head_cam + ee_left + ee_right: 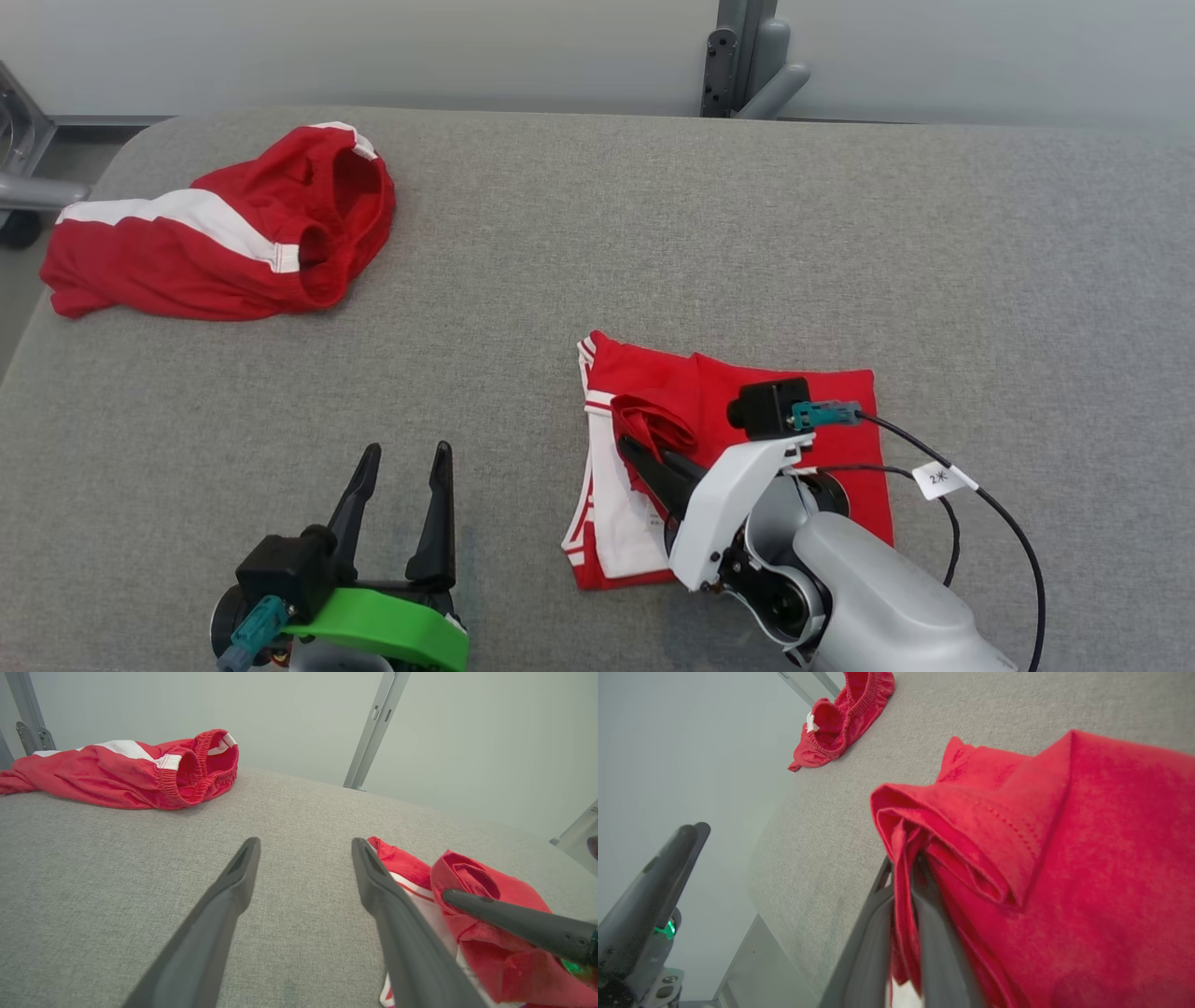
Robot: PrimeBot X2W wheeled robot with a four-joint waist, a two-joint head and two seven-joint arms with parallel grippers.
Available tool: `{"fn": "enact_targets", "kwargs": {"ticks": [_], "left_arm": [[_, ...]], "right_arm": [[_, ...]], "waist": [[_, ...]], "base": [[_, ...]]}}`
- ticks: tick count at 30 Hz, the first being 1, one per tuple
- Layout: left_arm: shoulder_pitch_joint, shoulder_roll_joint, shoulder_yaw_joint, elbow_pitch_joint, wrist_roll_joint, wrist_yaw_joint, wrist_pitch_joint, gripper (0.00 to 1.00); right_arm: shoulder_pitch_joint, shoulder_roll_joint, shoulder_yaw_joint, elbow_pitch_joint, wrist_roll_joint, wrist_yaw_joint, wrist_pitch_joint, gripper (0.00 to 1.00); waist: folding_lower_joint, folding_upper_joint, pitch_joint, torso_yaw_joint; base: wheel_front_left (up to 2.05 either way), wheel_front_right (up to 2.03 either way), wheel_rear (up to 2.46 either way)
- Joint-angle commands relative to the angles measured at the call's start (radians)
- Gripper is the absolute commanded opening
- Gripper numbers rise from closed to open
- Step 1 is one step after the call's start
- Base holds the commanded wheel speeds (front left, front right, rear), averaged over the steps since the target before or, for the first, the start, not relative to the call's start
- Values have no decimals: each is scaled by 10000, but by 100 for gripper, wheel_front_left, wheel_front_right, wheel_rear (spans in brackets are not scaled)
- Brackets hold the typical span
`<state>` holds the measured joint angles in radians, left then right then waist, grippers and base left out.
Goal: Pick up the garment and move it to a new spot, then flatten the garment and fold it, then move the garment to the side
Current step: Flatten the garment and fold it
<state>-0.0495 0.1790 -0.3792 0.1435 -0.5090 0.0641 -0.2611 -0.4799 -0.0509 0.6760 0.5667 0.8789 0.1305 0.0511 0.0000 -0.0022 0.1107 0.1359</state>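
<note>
Right gripper: reaching in from the near right, clamped on a raised fold of the folded red garment, centre-right on the grey worktop. Left gripper: fingers spread, empty, near edge. Second red garment: crumpled, far left, well apart.

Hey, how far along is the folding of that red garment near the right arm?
Done: the garment looks folded into a rough rectangle on the table. In hand: the right pincer is shut on a raised fold of it. Left: moving it aside. The left pincer is open and holds nothing. A second garment lies crumpled far left.
</note>
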Motion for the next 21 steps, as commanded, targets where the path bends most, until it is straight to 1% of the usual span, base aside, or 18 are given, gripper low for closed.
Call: {"fn": "enact_targets", "kwargs": {"ticks": [1, 2, 3, 4, 10, 15, 19, 21], "left_arm": [[-162, -16, 12, 29, 48, -59, -44, 100], [-166, -33, 9, 45, 56, -77, -45, 100], [-174, -49, 12, 62, 67, -93, -46, 100], [-181, -65, 13, 73, 77, -107, -47, 100], [-152, -99, 109, 122, 109, -131, -51, 100], [-78, -144, 194, 85, 168, -126, -52, 100], [-30, -166, 224, 64, 214, -133, -52, 100], [7, -175, 247, 51, 235, -149, -52, 100]], "right_arm": [[-174, -1, 127, 148, 126, 3, -88, 0], [-269, 0, 272, 313, 156, 3, -182, 18], [-356, -1, 391, 452, 237, 3, -290, 50], [-440, 0, 508, 586, 321, 3, -396, 100], [-868, -7, 1064, 1106, 762, 2, -1074, 100], [-1164, -5, 1332, 1212, 931, 2, -1621, 100], [-1307, -8, 1337, 1220, 850, 2, -1980, 100], [-1425, -9, 1232, 1336, 619, 2, -2289, 100]], "waist": [[0, 22, 14, 37], [0, 22, 16, 59], [0, 22, 17, 82], [0, 22, 18, 102], [0, 22, -2, 125], [0, 22, -25, 32], [0, 22, -49, -51], [0, 22, -69, -114]], "base": [[0, 0, 0], [0, 0, 0], [0, 0, 0], [0, 0, 0], [0, 0, 0], [0, 0, 0], [0, 0, 0], [0, 0, 0]]}}
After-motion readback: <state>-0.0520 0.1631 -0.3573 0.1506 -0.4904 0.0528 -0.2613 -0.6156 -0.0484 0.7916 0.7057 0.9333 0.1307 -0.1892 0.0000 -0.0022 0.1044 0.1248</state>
